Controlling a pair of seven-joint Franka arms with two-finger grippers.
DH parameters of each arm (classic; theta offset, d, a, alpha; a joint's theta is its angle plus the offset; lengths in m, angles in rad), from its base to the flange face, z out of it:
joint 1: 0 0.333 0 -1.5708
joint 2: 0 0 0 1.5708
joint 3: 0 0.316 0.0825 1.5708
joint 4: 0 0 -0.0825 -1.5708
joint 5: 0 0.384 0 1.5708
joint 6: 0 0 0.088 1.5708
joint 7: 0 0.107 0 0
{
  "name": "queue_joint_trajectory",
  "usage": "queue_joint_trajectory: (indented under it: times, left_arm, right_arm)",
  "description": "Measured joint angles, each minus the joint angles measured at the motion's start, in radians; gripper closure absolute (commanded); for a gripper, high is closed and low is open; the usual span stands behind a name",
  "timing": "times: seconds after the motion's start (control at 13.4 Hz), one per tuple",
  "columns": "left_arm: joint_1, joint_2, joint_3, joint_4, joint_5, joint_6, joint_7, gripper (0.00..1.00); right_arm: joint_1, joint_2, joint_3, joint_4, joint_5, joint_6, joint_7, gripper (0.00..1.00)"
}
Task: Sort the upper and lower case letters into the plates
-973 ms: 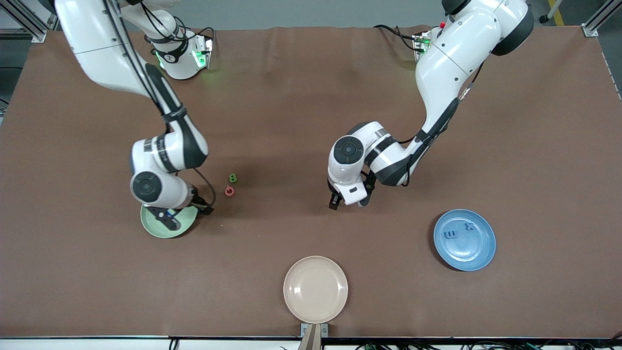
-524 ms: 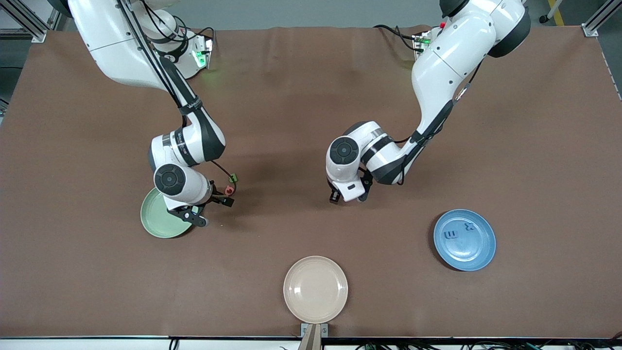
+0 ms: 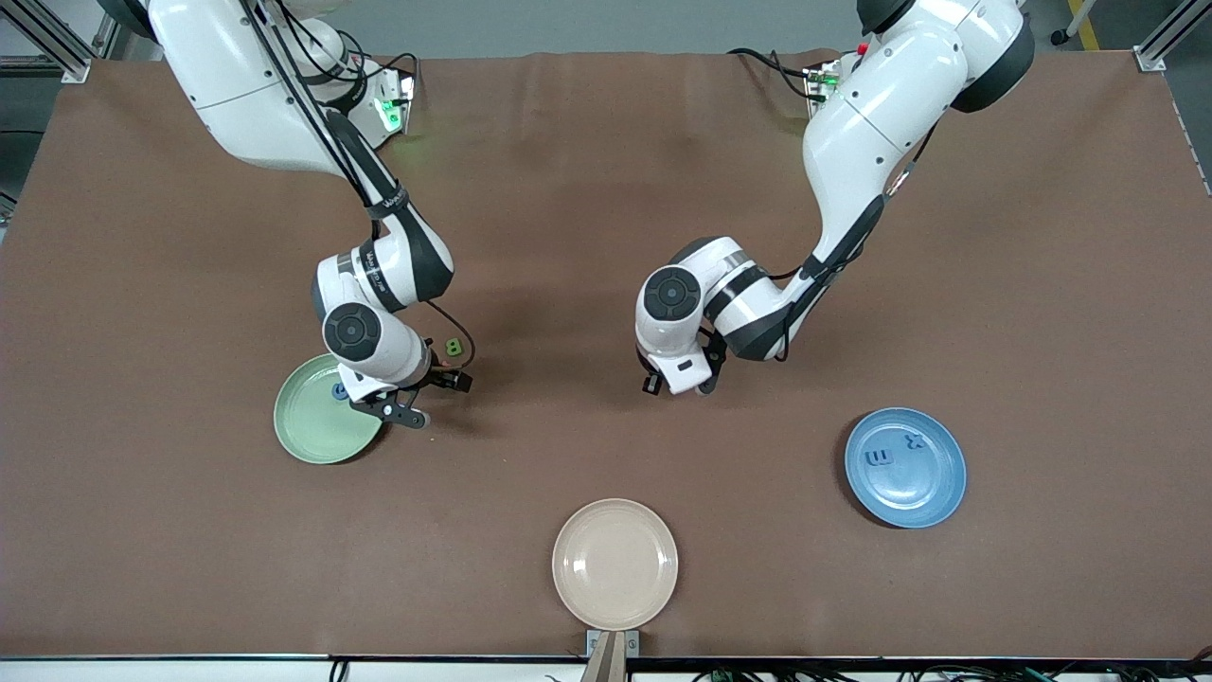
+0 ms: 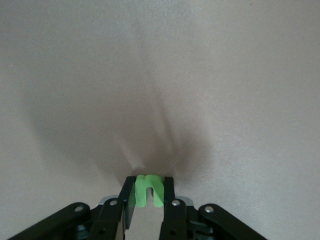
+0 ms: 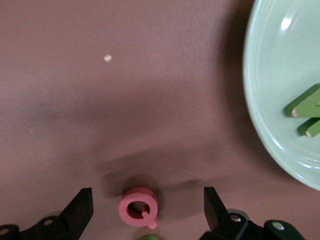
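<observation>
My right gripper hangs open over a red Q on the table, which lies between its fingers in the right wrist view. A green B lies right beside the Q. The pale green plate next to them holds a blue letter and a green letter. My left gripper is over bare table mid-table, shut on a green u-shaped letter. The blue plate holds a blue m and a blue x.
A beige-cream plate sits at the table edge nearest the front camera, with nothing in it. The brown mat covers the table, and the pale green plate's rim is close to my right gripper.
My right arm has moved from over the pale green plate to over the red Q, leaving a blue letter in the plate. My left arm has barely moved.
</observation>
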Motion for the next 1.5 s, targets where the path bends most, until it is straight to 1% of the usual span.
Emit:
queue_joint_trajectory:
  times: [0.22,0.45,0.6,0.82,0.9,1.05,1.12,1.2,1.27,1.35,1.42,1.5]
  left_arm:
    - [0.032,-0.016,0.003,0.012,0.001,0.0,0.056,1.0]
    - [0.123,-0.078,0.003,0.018,0.001,-0.039,0.21,1.0]
    - [0.195,-0.118,0.003,0.018,0.001,-0.073,0.34,1.0]
    - [0.313,-0.146,0.005,0.017,0.001,-0.091,0.568,1.0]
    - [0.355,-0.147,0.005,0.017,0.001,-0.091,0.641,1.0]
    - [0.442,-0.15,0.005,0.014,0.001,-0.093,0.783,0.98]
    - [0.476,-0.151,0.004,0.008,0.001,-0.097,0.84,0.93]
    - [0.501,-0.151,0.005,0.0,0.001,-0.104,0.885,0.82]
    - [0.522,-0.151,0.005,-0.007,0.001,-0.107,0.926,0.52]
    - [0.541,-0.151,0.006,-0.014,0.001,-0.108,0.968,0.03]
    - [0.558,-0.15,0.006,-0.021,0.001,-0.109,1.001,0.0]
    - [0.57,-0.151,0.006,-0.027,0.001,-0.109,1.019,0.0]
  right_arm:
    - [0.0,-0.004,0.001,-0.034,0.0,0.046,-0.001,0.33]
    - [0.0,-0.009,0.001,-0.036,0.0,0.046,-0.001,0.43]
    - [0.0,-0.012,0.002,-0.039,0.0,0.046,-0.001,0.57]
    - [0.0,-0.024,0.002,-0.049,0.0,0.046,-0.001,0.9]
    - [0.0,-0.028,0.002,-0.049,0.0,0.044,-0.001,0.97]
    - [0.0,-0.032,0.001,-0.054,0.0,0.042,-0.001,0.98]
    - [-0.001,-0.033,0.0,-0.054,0.0,0.036,-0.001,0.98]
    - [-0.007,-0.039,-0.002,-0.05,0.0,0.016,-0.001,0.99]
    - [-0.019,-0.052,-0.004,-0.037,0.0,-0.024,-0.011,0.99]
    - [-0.04,-0.072,-0.006,-0.016,0.0,-0.082,-0.039,0.99]
    - [-0.068,-0.094,-0.007,0.008,0.0,-0.138,-0.081,0.99]
    - [-0.101,-0.115,-0.008,0.028,0.0,-0.186,-0.135,0.99]
